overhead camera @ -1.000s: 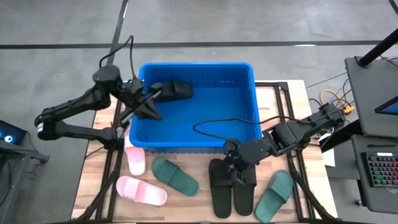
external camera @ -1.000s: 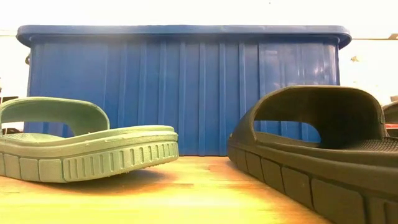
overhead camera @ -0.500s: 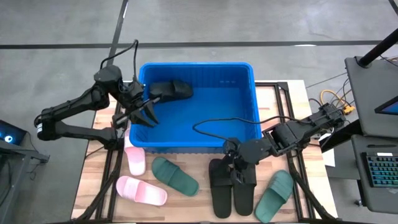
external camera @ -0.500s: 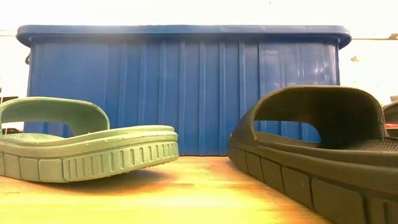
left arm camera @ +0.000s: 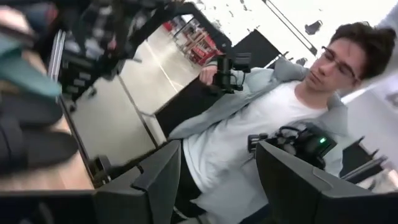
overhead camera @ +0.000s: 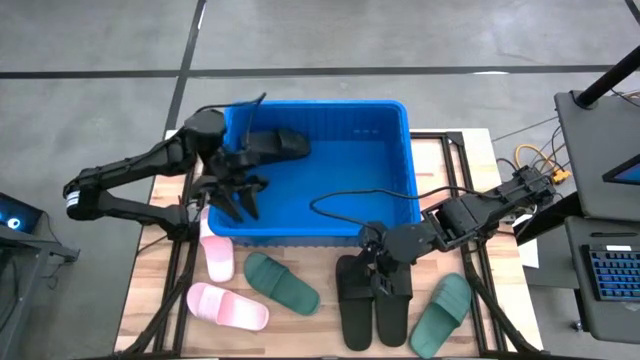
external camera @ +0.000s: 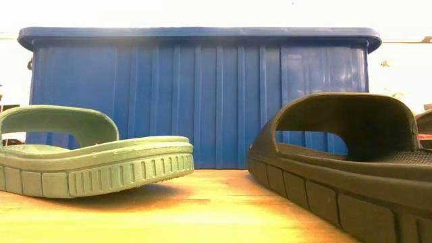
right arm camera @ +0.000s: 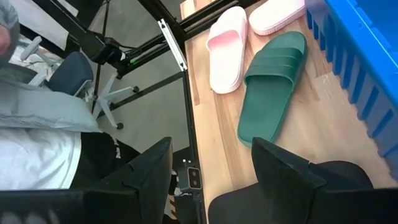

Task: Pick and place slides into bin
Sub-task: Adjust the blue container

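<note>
The blue bin [overhead camera: 315,104] stands at the table's far side; one black slide [overhead camera: 276,143] lies in its far left corner. My left gripper [overhead camera: 238,198] is open over the bin's left part, near that slide, with nothing between its fingers [left arm camera: 163,174]. My right gripper [overhead camera: 380,270] is open just in front of the bin's near wall. It stands over the far end of the two black slides [overhead camera: 374,305] lying side by side on the table. One of these black slides [right arm camera: 298,194] shows under its fingers. My right gripper hangs well above the far end of a black slide. Its fingers do not touch it.
On the wooden table in front of the bin lie two pink slides [overhead camera: 218,256] [overhead camera: 228,305]. One green slide [overhead camera: 282,283] lies beside them and another green slide [overhead camera: 442,313] at the near right. A cable [overhead camera: 350,200] hangs into the bin. A person [left arm camera: 249,118] sits at the table's near side.
My left gripper has opened: its fingers made one closed point a second ago and now stand spread. Its arm has reached a little farther over the bin, toward the table's near side. The black slide in the bin has kept its place.
</note>
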Motion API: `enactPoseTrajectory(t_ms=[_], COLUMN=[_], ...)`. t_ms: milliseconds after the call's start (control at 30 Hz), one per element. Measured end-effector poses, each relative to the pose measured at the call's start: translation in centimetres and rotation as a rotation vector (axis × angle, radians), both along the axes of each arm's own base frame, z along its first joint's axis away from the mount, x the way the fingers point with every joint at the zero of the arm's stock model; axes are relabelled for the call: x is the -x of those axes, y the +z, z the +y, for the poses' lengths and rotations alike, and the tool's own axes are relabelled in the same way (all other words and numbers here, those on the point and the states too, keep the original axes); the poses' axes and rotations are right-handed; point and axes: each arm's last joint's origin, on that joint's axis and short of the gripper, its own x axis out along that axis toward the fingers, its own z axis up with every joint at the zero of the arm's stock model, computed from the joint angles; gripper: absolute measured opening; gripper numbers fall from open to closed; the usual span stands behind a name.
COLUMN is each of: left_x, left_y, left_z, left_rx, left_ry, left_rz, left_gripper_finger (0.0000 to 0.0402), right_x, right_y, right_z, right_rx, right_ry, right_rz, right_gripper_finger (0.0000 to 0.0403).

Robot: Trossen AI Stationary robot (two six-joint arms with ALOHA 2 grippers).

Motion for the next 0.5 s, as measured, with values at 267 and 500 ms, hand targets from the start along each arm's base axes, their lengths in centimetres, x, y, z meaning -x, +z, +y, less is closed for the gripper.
enactPoseTrajectory(t_ms=[267, 500], left_x=[0.2, 2.4], left_y=[-0.4, 1.3], left_z=[0.2, 0.0], left_rx=[-0.118, -0.444], left_ry=[0.218, 0.686], left_rz=[-0.048, -0.182], left_gripper_finger=[0.0194, 0.0194], right_x=[0.2, 0.3], right_y=[-0.4, -0.2], right_z=[-0.5, -1.4], right_rx=[0.106, 0.16], right_ry=[-0.095, -0.173], right_rz=[0.016, 0.003], right_gripper_finger=[0.021, 0.021])
